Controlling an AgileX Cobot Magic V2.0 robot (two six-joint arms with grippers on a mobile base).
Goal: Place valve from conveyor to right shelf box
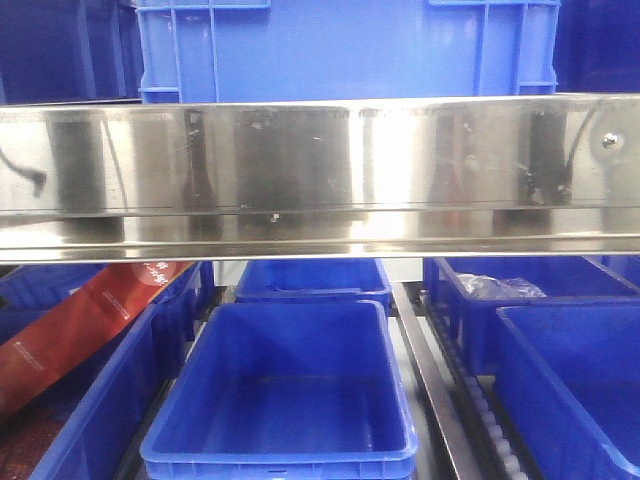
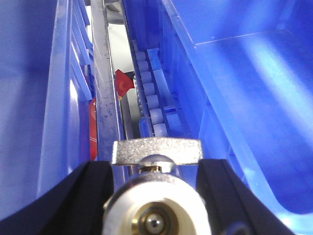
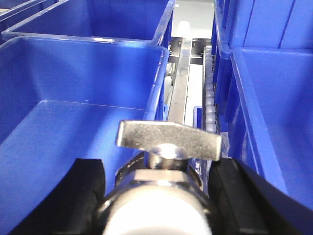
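Note:
My left gripper (image 2: 155, 193) is shut on a silver metal valve (image 2: 156, 215) with a flat T-handle on top, held over the gap between two blue shelf boxes. My right gripper (image 3: 159, 200) is shut on a second silver valve (image 3: 168, 139) with the same kind of handle. It hangs over the right rim of an empty blue box (image 3: 73, 122), beside another blue box (image 3: 274, 107) to the right. The black fingers (image 3: 85, 196) flank each valve body. The conveyor is out of view. Neither gripper shows in the front view.
A shiny steel shelf beam (image 1: 320, 170) crosses the front view, with a blue crate (image 1: 350, 45) above. Below are an empty blue box (image 1: 290, 400), a right box (image 1: 570, 380), a red package (image 1: 90, 330) and a plastic bag (image 1: 500, 288). White roller tracks (image 2: 149, 93) run between boxes.

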